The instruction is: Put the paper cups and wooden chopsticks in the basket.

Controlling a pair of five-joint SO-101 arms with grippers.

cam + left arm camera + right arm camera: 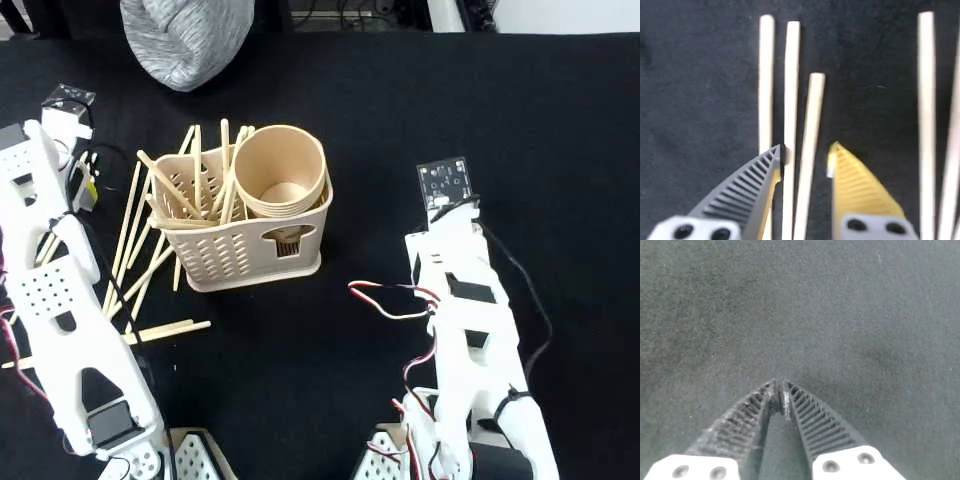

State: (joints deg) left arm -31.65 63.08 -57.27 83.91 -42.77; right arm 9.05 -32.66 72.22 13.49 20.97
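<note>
Sticks: the loose wooden chopsticks (128, 235) lay on the black table (520, 120) just beside the basket (235, 258). They looked light, thin and stiff, and might roll.
Where to grab: near a stick's middle, I think, so it would not tip.
Cups: the paper cups (282, 175) sat stacked in the basket.
Left tool (806, 146): pointed down, partly open, a stick between its jaws, nothing gripped.
Right tool (779, 386): closed tight, empty, over bare table.

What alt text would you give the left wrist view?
The left gripper is open above the black table, its grey and yellow jaws either side of two wooden chopsticks lying side by side. More chopsticks lie parallel on both sides.
</note>
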